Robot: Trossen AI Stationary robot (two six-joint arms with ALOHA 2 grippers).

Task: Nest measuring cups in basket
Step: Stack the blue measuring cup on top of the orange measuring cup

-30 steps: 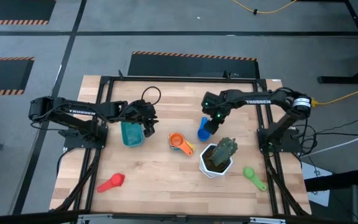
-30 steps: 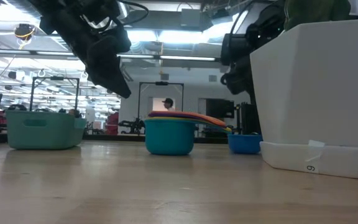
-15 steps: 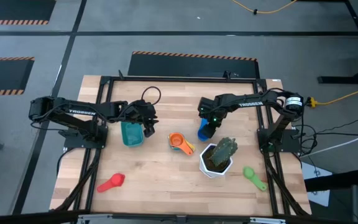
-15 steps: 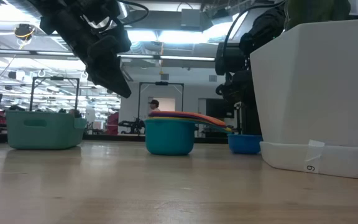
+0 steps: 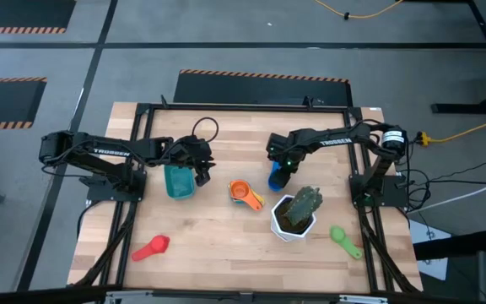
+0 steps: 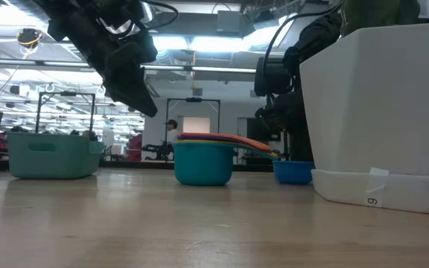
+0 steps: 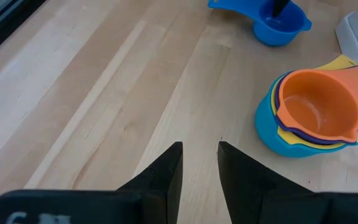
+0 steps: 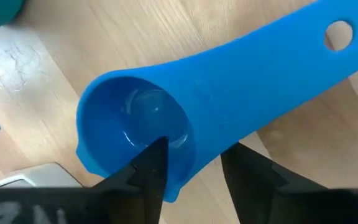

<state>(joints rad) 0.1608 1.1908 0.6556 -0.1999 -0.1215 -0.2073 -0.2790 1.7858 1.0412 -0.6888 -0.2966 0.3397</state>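
A blue measuring cup (image 8: 166, 118) stands on the table, its handle lying flat. My right gripper (image 8: 194, 165) is over it, open, with one finger inside the bowl and one outside. A nested stack of measuring cups (image 7: 309, 115), orange on top, stands on the table between the teal basket (image 5: 178, 181) and the pot. A red cup (image 5: 152, 247) and a green cup (image 5: 345, 240) lie near the front edge. My left gripper (image 7: 199, 165) hangs just right of the basket, slightly open, with nothing between its fingers. My right gripper comes from above, pointing steeply down. One finger (image 8: 154, 158) is inside the blue cup's bowl and the other stands outside the wall (image 8: 197, 146) where the handle begins. The cup rests on the table. Whether the fingers touch the wall I cannot tell.
A white hexagonal pot (image 5: 292, 218) with a green plant stands just in front of the blue cup and right of the stack. Bare wood lies at the table's middle front and far left.
My right gripper has come down onto the blue cup and shifted a little toward the table's left edge. The cup has stayed where it was.
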